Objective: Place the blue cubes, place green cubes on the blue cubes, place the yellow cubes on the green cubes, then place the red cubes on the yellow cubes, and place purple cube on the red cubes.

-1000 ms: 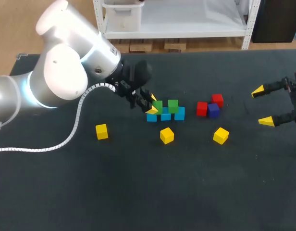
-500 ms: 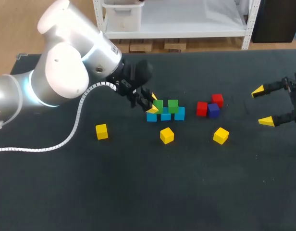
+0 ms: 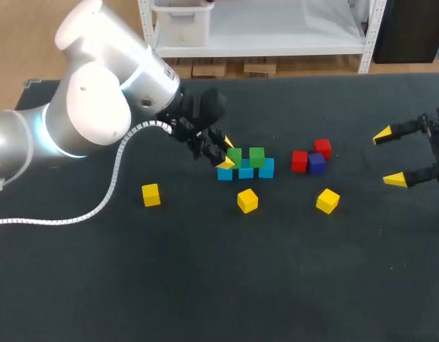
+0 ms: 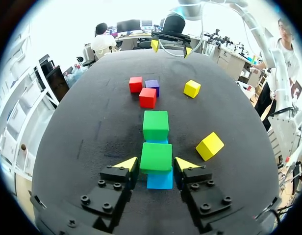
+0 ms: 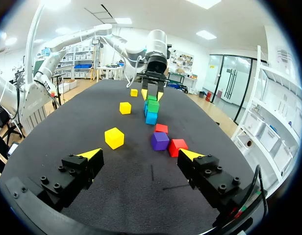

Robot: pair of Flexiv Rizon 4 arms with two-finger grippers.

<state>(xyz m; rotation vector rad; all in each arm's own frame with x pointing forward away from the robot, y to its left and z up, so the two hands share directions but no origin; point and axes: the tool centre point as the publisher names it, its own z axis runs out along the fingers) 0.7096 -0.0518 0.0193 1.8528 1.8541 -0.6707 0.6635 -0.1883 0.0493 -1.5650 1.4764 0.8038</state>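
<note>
On the dark table (image 3: 205, 285), the left gripper (image 4: 156, 164) straddles a green cube (image 4: 156, 155).

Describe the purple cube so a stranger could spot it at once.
On the dark table, find the row of blue cubes with green cubes on top, near the middle. Between that row and the right gripper lies a tight cluster of three cubes. Two are red cubes; the purple cube is the only one of its colour on the table.

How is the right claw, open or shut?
Open. The right gripper's yellow tips stand wide apart, with nothing between them.
</note>
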